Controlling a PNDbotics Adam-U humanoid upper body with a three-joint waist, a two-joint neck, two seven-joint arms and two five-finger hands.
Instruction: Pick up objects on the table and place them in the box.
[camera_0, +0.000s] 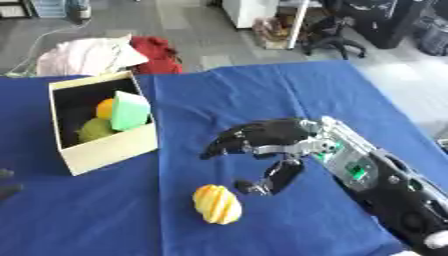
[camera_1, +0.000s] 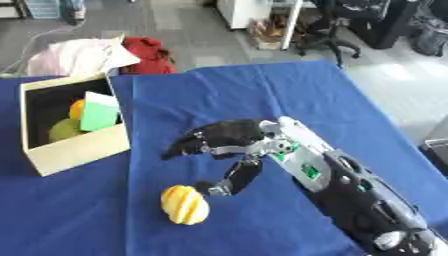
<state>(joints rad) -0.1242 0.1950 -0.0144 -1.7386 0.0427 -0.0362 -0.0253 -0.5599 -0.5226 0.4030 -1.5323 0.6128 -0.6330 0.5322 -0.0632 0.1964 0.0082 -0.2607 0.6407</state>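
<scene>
Starting at the far left, we are just catching a dark shape at the edge of the left eye view that may be our left hand (camera_0: 7, 182), too little of it showing to tell how its fingers are set. Next to the right, we are looking at the box (camera_0: 109, 148), a cream, stiff-walled carton standing upright, its dark inside open at the top; it is already holding an orange round piece (camera_0: 104, 108), a yellow-green round piece (camera_0: 94, 129) and a pale green wedge-shaped block (camera_0: 129, 112) leaning over them. Moving right along the blue cloth-covered bench (camera_0: 262, 95), we are finding the one item still out: a yellow ribbed toy croissant, oval and glossy, lying near us. We are judging it to be a light, hard plastic toy, smooth enough to slip and rounded enough to roll, so we are planning to take it across its middle, thumb on one flank and fingers on the other, with the ridges giving some purchase. Just to its right, our right hand (camera_0: 262, 142) is hovering open above it, fingers arched over and thumb hanging down close beside the croissant, gripping nothing.
</scene>
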